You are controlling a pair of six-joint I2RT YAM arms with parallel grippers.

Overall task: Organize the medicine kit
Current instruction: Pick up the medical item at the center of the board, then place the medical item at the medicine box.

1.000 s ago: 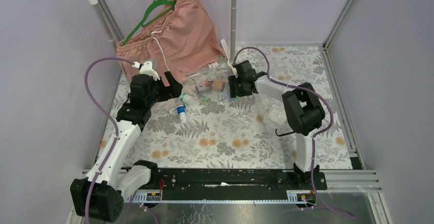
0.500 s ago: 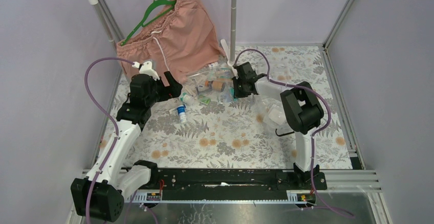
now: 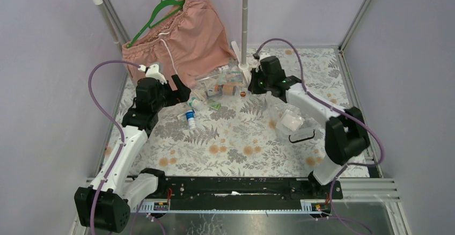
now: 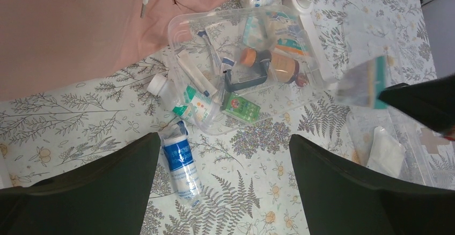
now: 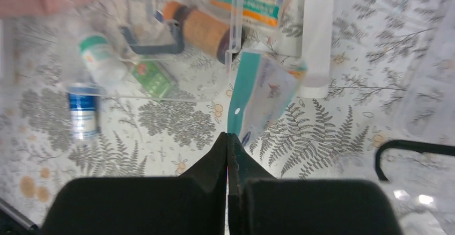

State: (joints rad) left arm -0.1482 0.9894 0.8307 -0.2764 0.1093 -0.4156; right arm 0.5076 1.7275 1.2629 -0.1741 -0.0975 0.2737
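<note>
The medicine kit lies in two parts. A clear tray (image 4: 177, 26) near the pink shorts holds a brown bottle (image 4: 279, 66), sachets and a black U-shaped handle (image 4: 244, 79). To the right stands a clear box (image 3: 290, 118) with a black handle (image 3: 300, 137). A blue-labelled bandage roll (image 4: 180, 162) lies loose on the cloth, just inside my left finger. My left gripper (image 4: 224, 138) hovers open over the cloth, holding nothing. My right gripper (image 5: 227, 134) is shut on a teal-edged sachet (image 5: 263, 93), which hangs above the cloth beside the tray.
Pink shorts (image 3: 188, 36) hang from a green hanger on the rail at back left. The rail's upright pole (image 3: 244, 20) stands behind the tray, with its white foot (image 5: 317, 31) beside the held sachet. A green packet (image 4: 241, 108) and a white bottle (image 4: 188, 98) lie at the tray's near edge.
My right gripper has shut on the sachet and lifted it straight up, its arm swinging out to the right. The left arm has not moved.
</note>
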